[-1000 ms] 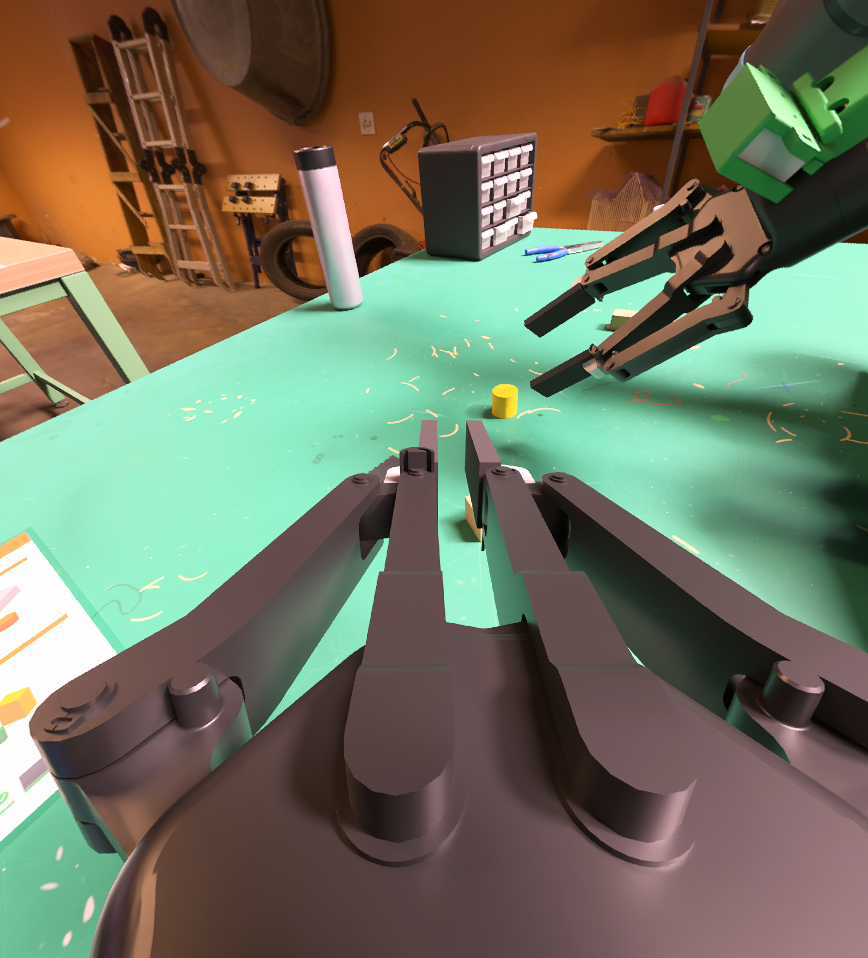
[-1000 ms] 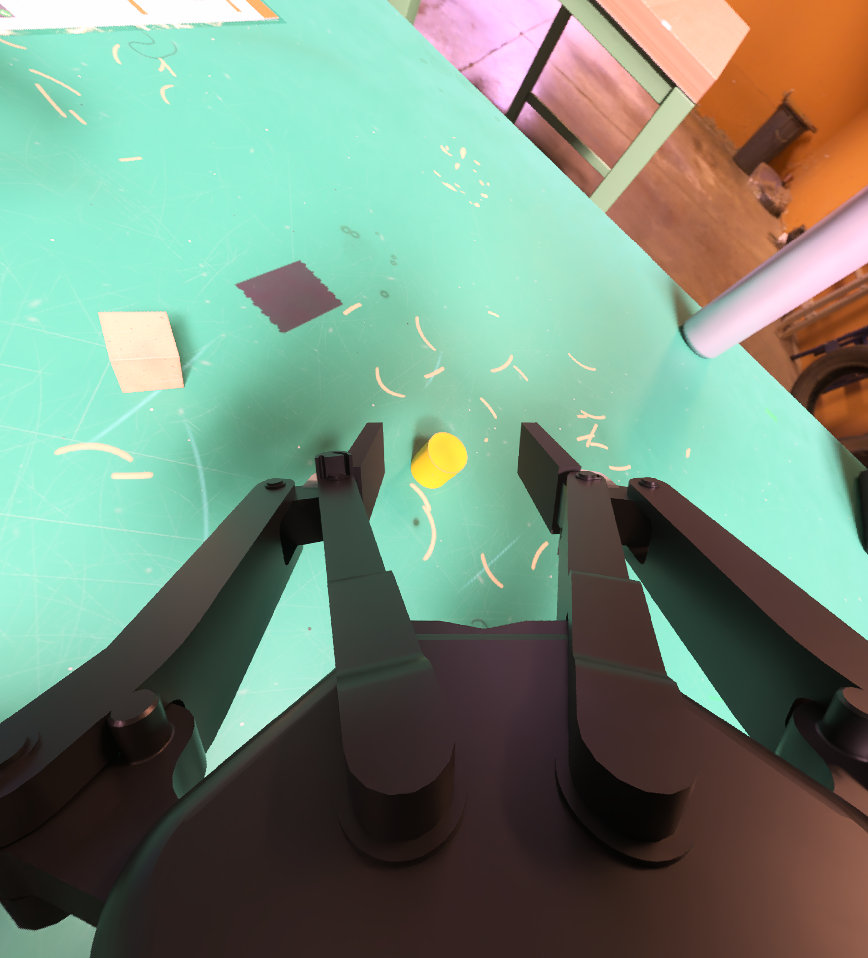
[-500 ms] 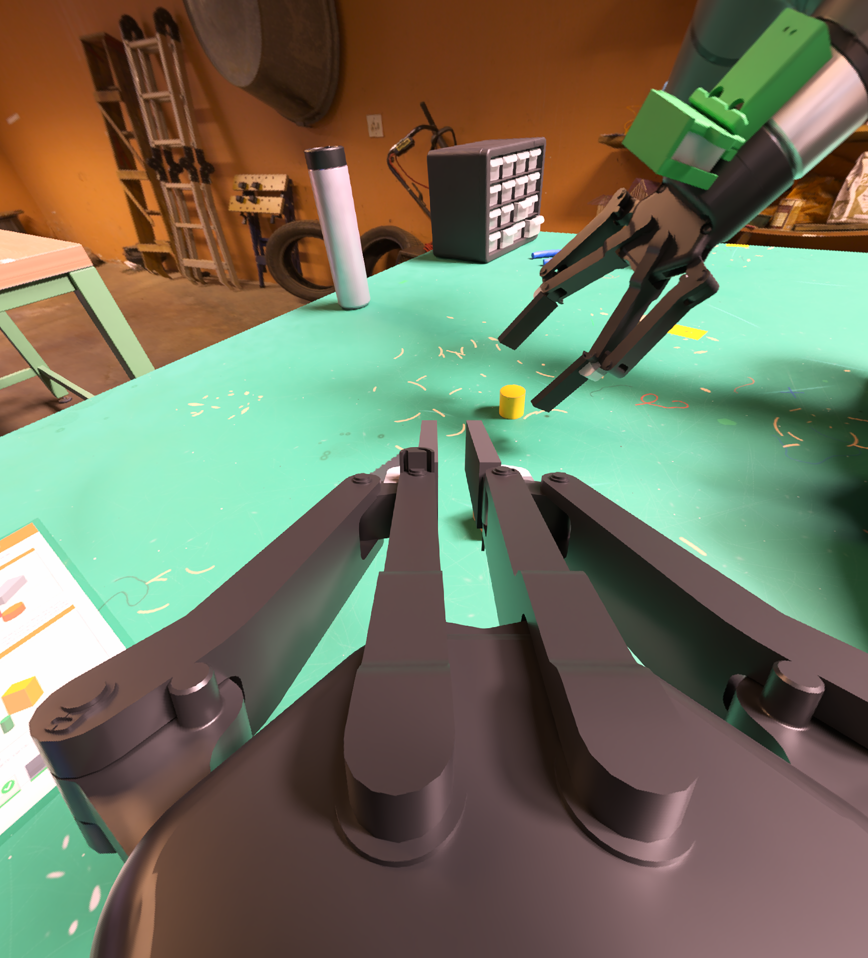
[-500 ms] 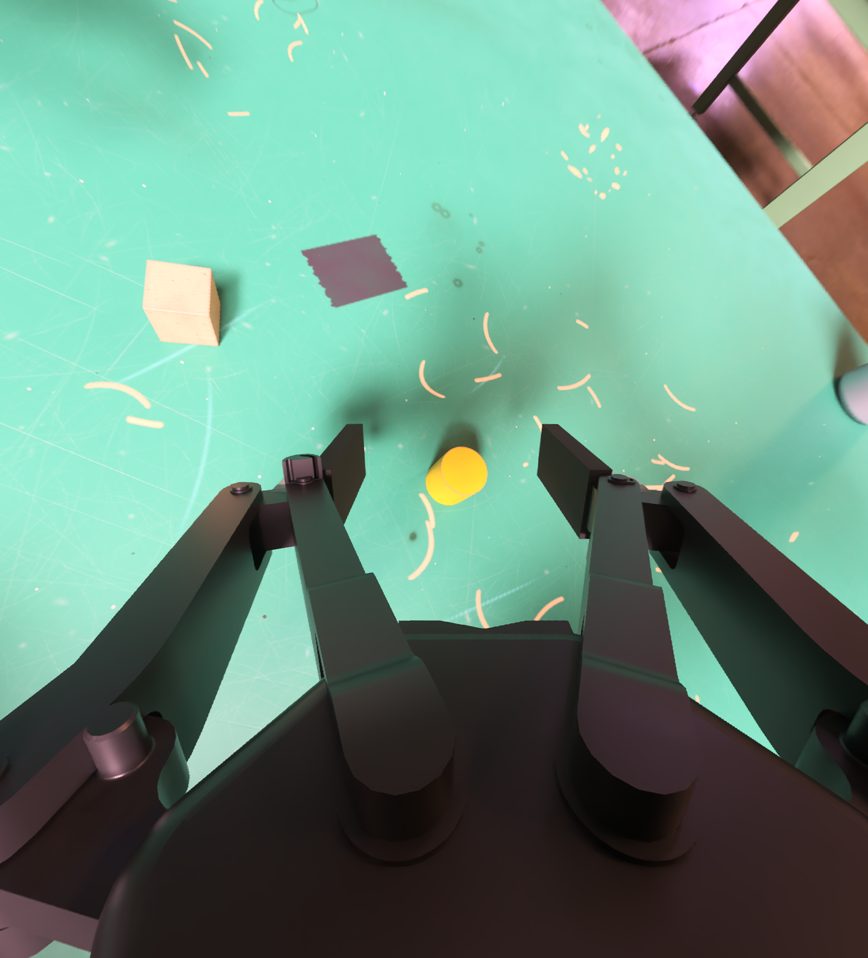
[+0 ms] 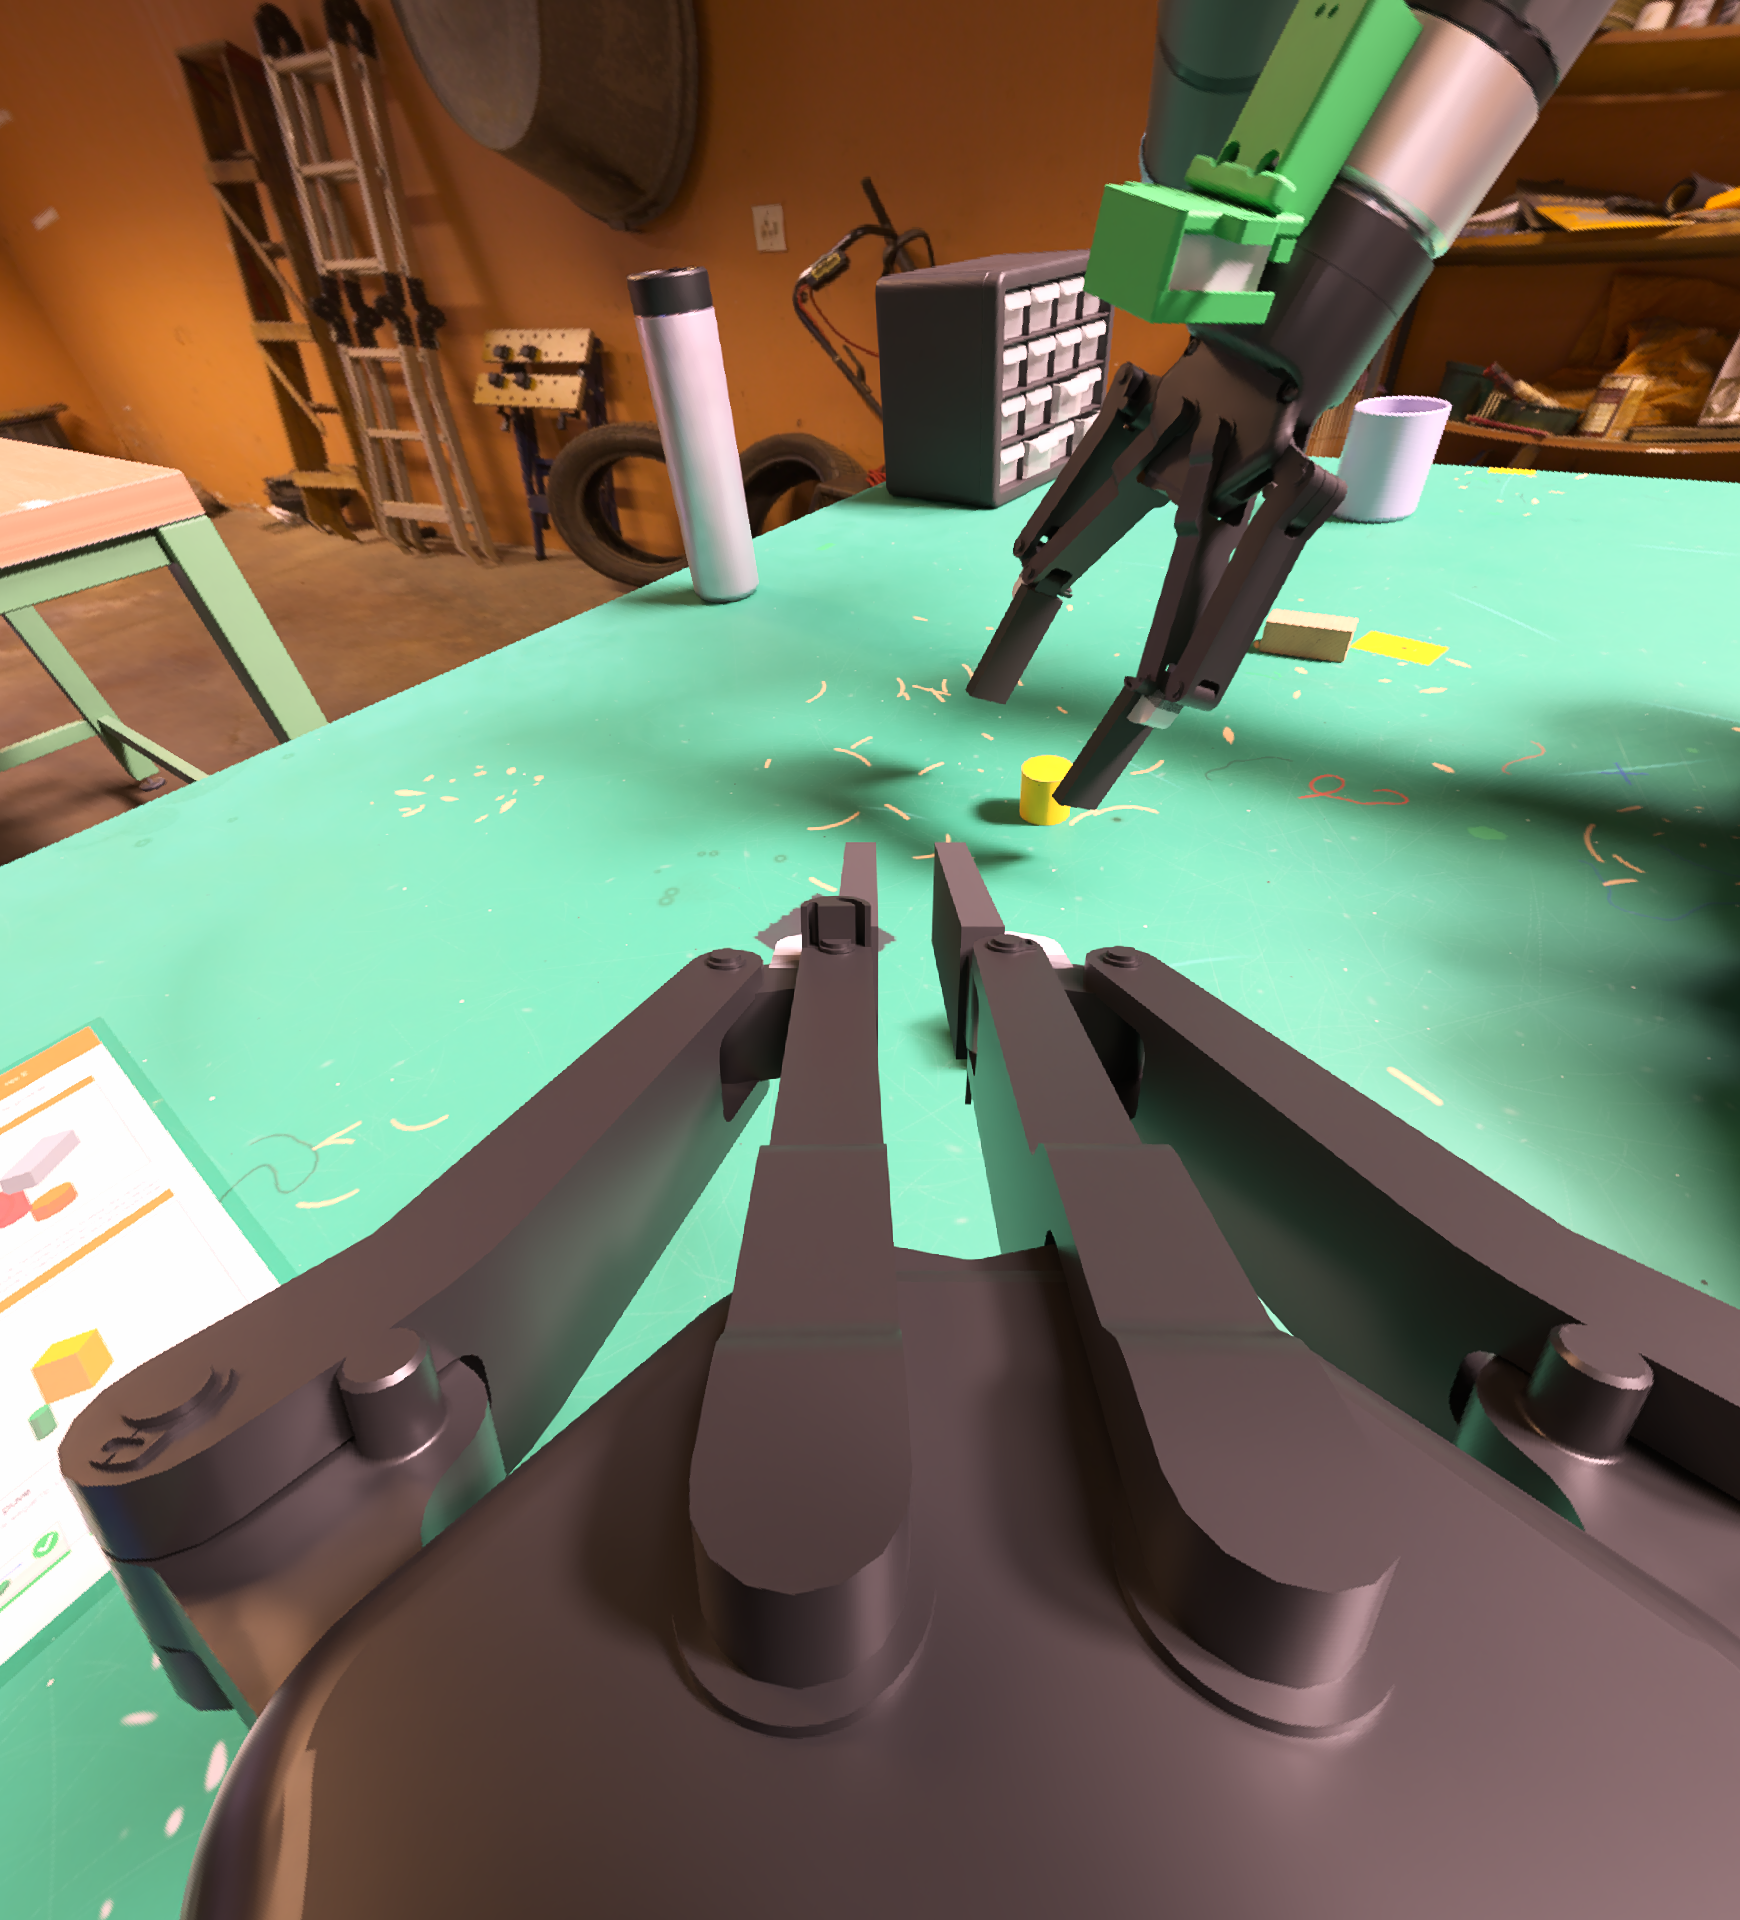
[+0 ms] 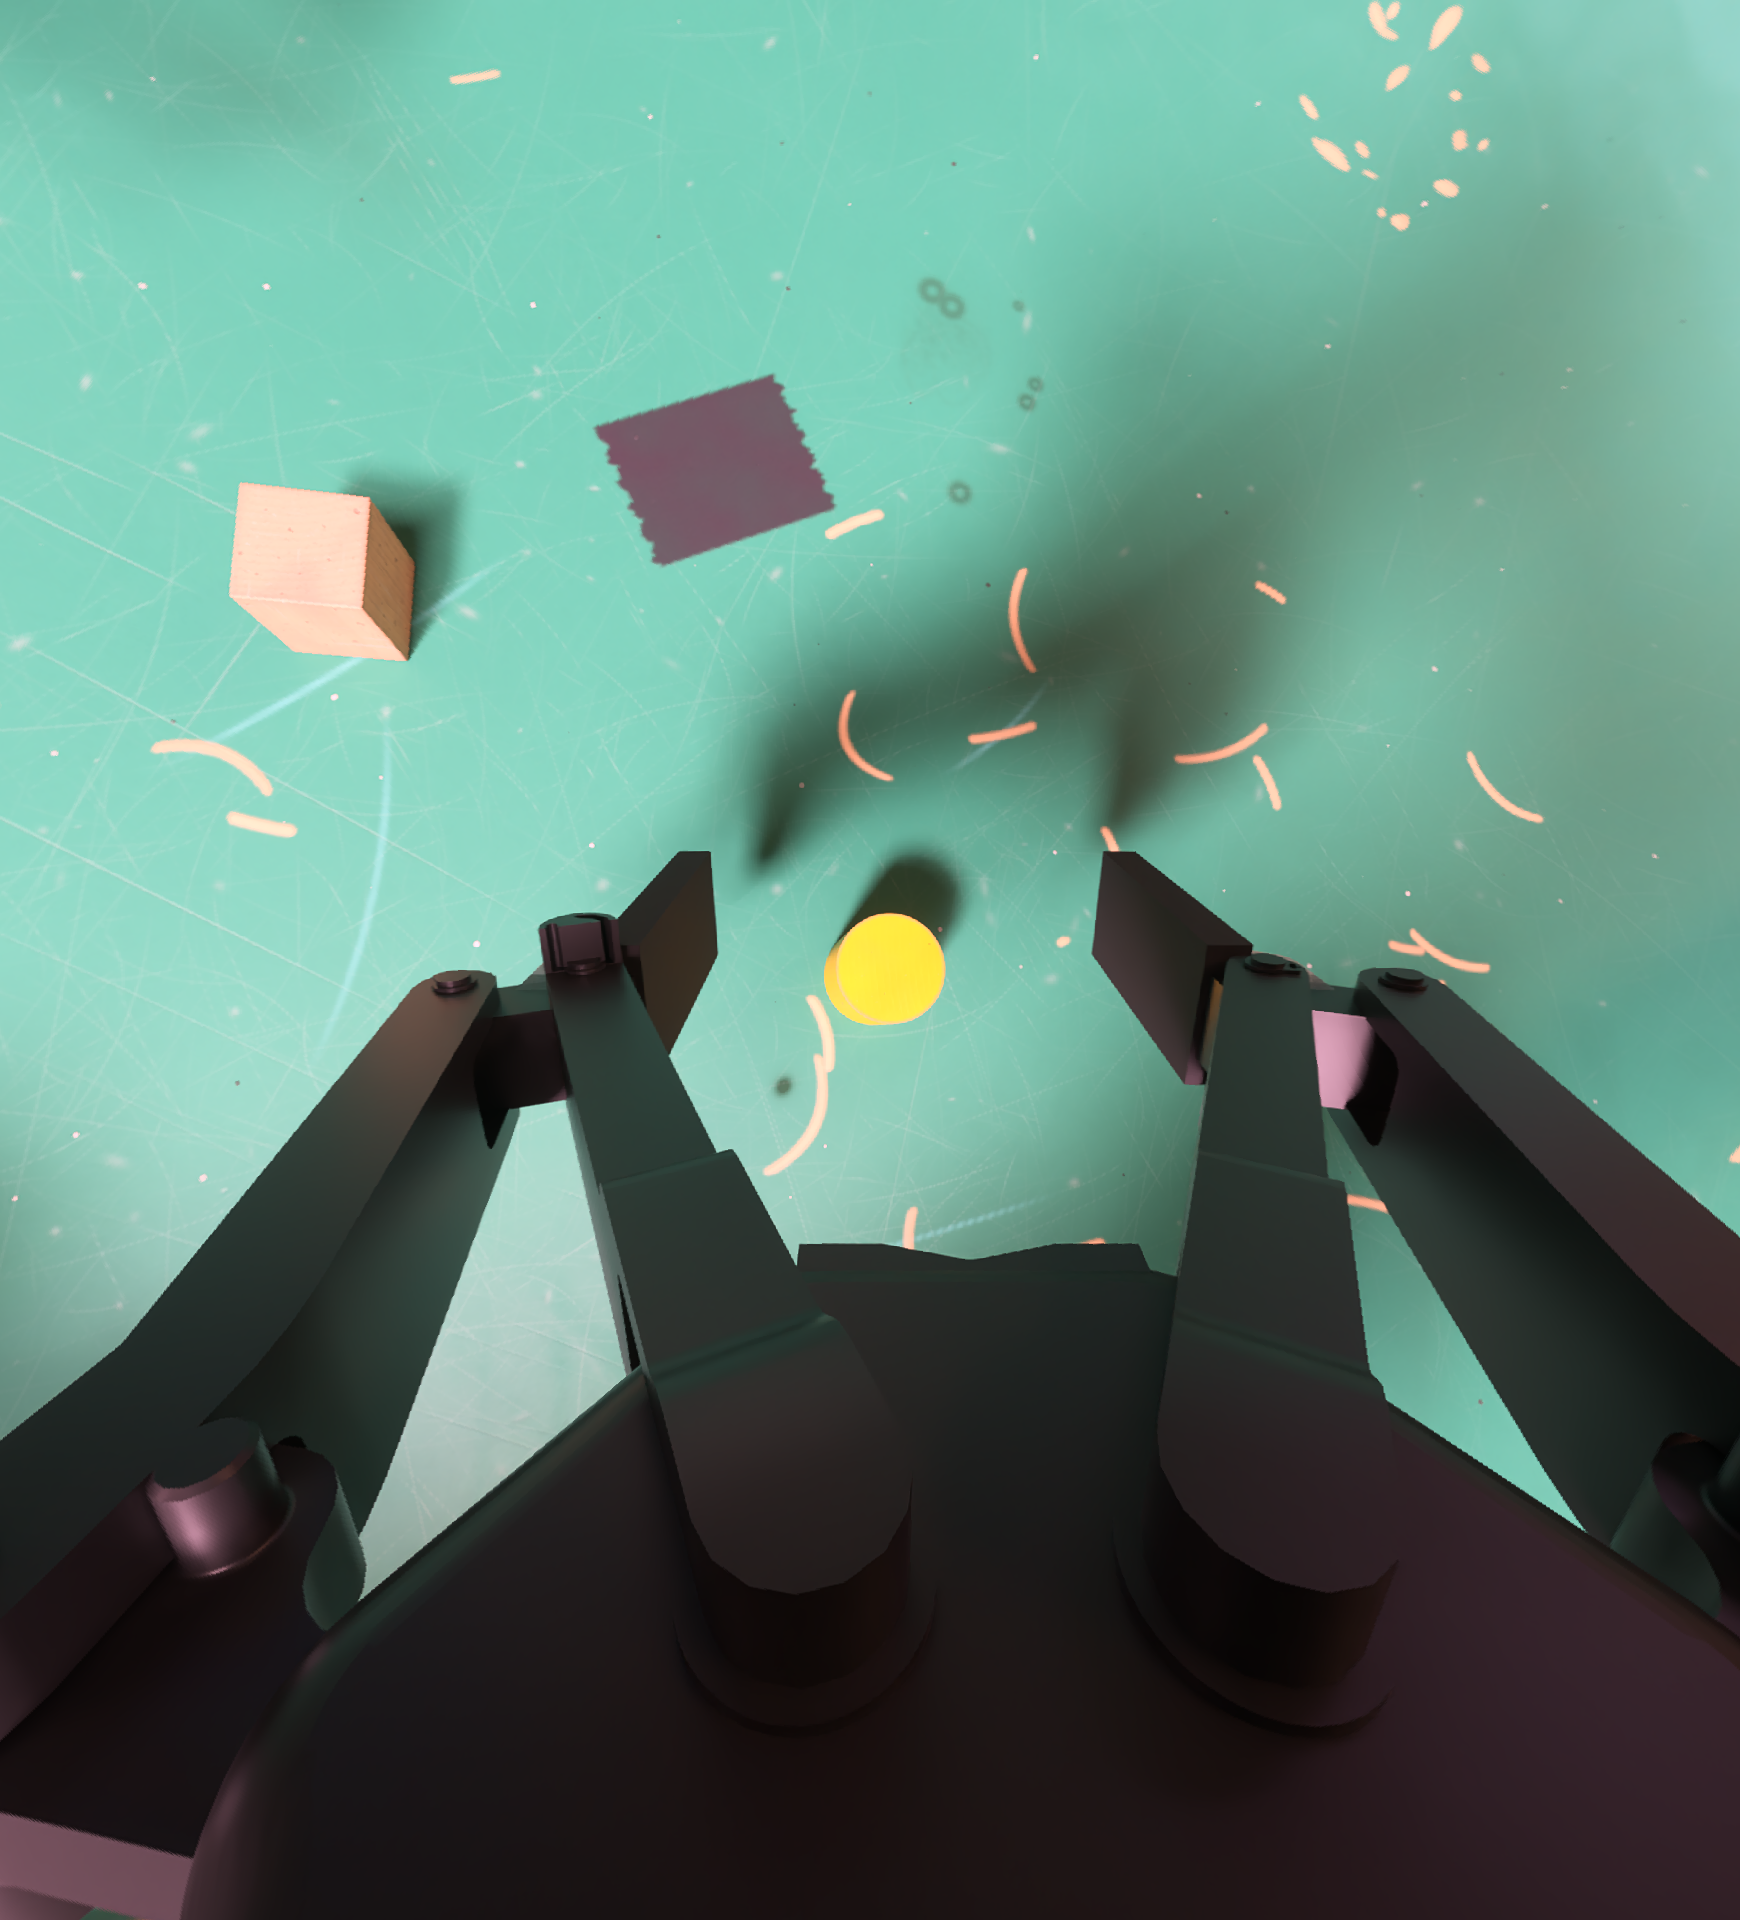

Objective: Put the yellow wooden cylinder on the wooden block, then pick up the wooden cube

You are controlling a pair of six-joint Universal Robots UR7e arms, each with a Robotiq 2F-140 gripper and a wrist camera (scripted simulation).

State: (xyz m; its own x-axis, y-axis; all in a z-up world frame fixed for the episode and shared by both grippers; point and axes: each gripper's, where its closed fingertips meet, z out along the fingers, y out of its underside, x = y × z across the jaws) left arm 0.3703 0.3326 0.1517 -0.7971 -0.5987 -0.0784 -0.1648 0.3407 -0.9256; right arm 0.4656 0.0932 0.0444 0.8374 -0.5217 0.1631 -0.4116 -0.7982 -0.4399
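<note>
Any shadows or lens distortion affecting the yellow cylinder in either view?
Right wrist view: the open right end effector throws soft shadow past the sharp, brightly lit yellow cylinder. Left wrist view: wide-angle bending at the edges; one finger partly covers the cylinder.

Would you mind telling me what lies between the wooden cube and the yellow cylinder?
In the right wrist view, only bare green table separates the wooden cube from the yellow cylinder, apart from thin pale shavings.

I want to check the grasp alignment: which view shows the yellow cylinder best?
The right wrist view: the yellow cylinder sits unobstructed between the open right gripper jaws. In the left wrist view it is distant, partly hidden by one finger.
</note>
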